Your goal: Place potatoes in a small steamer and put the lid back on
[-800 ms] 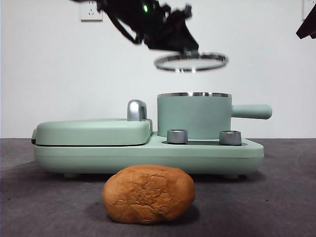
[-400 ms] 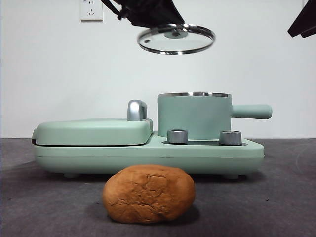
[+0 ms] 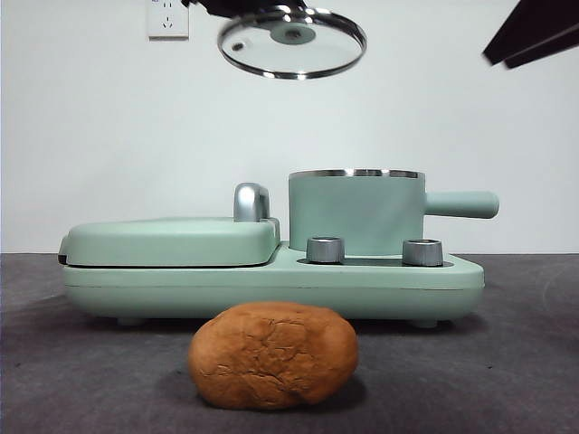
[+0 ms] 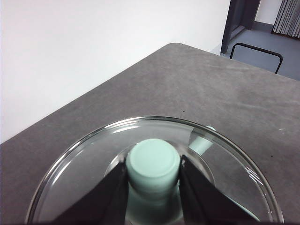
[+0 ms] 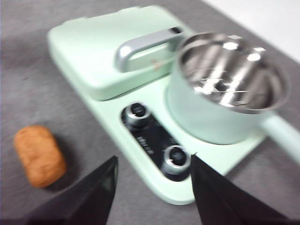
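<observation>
The potato (image 3: 272, 354), an orange-brown cracked lump, lies on the table in front of the cooker; it also shows in the right wrist view (image 5: 39, 155). The small steamer (image 3: 355, 212) stands open on the cooker's right side, its steel inside empty in the right wrist view (image 5: 228, 89). My left gripper (image 4: 153, 180) is shut on the mint-green knob of the glass lid (image 3: 291, 42) and holds it high above the cooker, tilted; the lid's glass shows in the left wrist view (image 4: 84, 164). My right gripper (image 5: 152, 187) is open and empty, high at the right.
The mint-green cooker base (image 3: 271, 282) carries a flat griddle cover (image 3: 170, 240) with a chrome handle (image 3: 251, 202) on its left and two knobs (image 3: 325, 250) at the front. The right arm shows as a black tip (image 3: 534, 34) at the top right corner.
The lid has risen and moved left, tilting so its underside shows. The right arm's tip has come further into view at the top right. The potato and the steamer have not moved.
</observation>
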Action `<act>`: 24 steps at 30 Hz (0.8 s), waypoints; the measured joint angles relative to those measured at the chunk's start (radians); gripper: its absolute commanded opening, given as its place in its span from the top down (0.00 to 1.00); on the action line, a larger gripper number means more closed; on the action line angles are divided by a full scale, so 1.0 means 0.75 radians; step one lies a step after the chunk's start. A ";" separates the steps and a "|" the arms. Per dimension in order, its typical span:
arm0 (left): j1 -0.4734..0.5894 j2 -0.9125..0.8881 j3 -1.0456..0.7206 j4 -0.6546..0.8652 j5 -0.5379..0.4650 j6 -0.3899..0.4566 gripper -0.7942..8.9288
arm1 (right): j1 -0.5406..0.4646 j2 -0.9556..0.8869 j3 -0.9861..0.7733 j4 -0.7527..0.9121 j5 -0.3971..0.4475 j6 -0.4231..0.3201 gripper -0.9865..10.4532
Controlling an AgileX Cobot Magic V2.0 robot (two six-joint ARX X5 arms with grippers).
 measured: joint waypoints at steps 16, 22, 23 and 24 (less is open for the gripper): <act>0.046 -0.353 -0.331 -0.038 -0.069 -0.001 0.91 | 0.343 0.336 0.001 0.049 0.001 -0.001 0.61; 0.104 -0.531 -0.493 -0.048 -0.069 -0.034 0.91 | 0.425 0.448 0.001 0.134 0.000 -0.001 0.60; 0.115 -0.557 -0.517 -0.053 -0.069 -0.041 0.91 | 0.437 0.467 0.001 0.146 0.000 -0.001 0.60; 0.126 -0.577 -0.533 -0.065 -0.069 -0.048 0.91 | 0.448 0.485 0.001 0.154 0.000 -0.001 0.60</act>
